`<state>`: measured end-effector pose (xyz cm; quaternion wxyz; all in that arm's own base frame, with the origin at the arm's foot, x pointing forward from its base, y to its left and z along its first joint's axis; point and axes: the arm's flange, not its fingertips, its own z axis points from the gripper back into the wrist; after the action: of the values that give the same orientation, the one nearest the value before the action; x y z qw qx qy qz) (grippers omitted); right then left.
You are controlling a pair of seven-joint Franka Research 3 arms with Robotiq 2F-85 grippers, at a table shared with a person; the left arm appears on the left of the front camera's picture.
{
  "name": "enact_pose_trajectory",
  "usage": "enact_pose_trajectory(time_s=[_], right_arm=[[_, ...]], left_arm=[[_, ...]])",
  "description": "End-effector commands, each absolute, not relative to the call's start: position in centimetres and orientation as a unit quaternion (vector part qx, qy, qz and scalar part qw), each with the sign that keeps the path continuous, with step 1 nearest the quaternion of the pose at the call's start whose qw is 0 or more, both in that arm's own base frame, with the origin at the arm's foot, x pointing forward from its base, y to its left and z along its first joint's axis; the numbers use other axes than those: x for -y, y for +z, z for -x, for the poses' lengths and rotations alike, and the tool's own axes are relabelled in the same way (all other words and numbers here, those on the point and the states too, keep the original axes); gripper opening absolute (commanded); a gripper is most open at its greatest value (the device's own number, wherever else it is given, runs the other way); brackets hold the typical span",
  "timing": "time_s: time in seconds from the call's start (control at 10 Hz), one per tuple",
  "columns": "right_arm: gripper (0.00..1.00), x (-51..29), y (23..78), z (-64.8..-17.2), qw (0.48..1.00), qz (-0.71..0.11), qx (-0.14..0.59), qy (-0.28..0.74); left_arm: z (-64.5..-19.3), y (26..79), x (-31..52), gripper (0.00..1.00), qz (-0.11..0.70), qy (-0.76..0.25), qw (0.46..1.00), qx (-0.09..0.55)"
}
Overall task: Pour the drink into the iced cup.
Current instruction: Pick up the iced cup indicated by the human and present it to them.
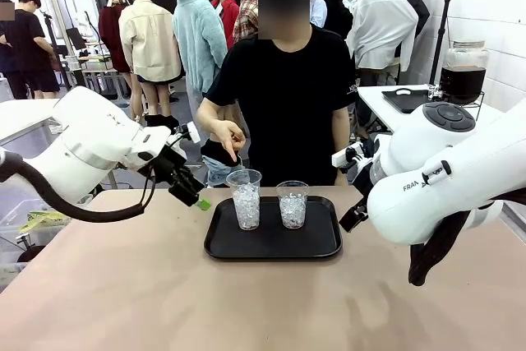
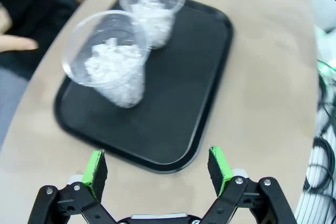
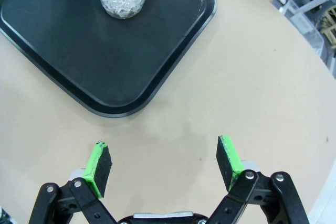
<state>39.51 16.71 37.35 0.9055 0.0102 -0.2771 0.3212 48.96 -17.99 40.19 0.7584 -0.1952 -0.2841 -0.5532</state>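
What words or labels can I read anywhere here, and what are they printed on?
"FRAN": dark letters on the white casing of the right arm; the rest of the word is hidden.
Small white print on the person's black sleeve: too small to read.
The iced cups and the black tray: no print visible.

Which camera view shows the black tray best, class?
The left wrist view: it sees the whole tray from above. The front view shows it whole but foreshortened; the right wrist view cuts off part of it.
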Motion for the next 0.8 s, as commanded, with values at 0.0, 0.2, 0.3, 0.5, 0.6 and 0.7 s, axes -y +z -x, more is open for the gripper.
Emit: enact_pose_trajectory(time_s=[0.0,0.2,0.3,0.5,0.6,0.7], right_arm=[[1.00,-16.7,37.3,-39.5,0.906,-0.011,0.277,0.321],[1.00,-16.7,37.3,-39.5,0.906,-0.011,0.277,0.321],[1.00,-16.7,37.3,-39.5,0.906,-0.011,0.277,0.321],[1.00,-16.7,37.3,-39.5,0.906,-0.011,0.277,0.321],[1.00,-16.7,37.3,-39.5,0.906,-0.011,0.277,0.321],[1.00,-16.7,37.3,-39.5,0.906,-0.011,0.277,0.321]], left_arm=[[-54.9,34.6,15.7,1.00,0.175,-0.578,0.760,0.242],[-55.2,34.3,15.8,1.00,0.166,-0.581,0.757,0.247],[-52.4,34.9,15.5,1.00,0.201,-0.574,0.755,0.245],[-52.4,34.9,15.5,1.00,0.201,-0.574,0.755,0.245],[-52.4,34.9,15.5,1.00,0.201,-0.574,0.755,0.245],[-53.4,34.2,15.7,1.00,0.202,-0.578,0.752,0.247]])
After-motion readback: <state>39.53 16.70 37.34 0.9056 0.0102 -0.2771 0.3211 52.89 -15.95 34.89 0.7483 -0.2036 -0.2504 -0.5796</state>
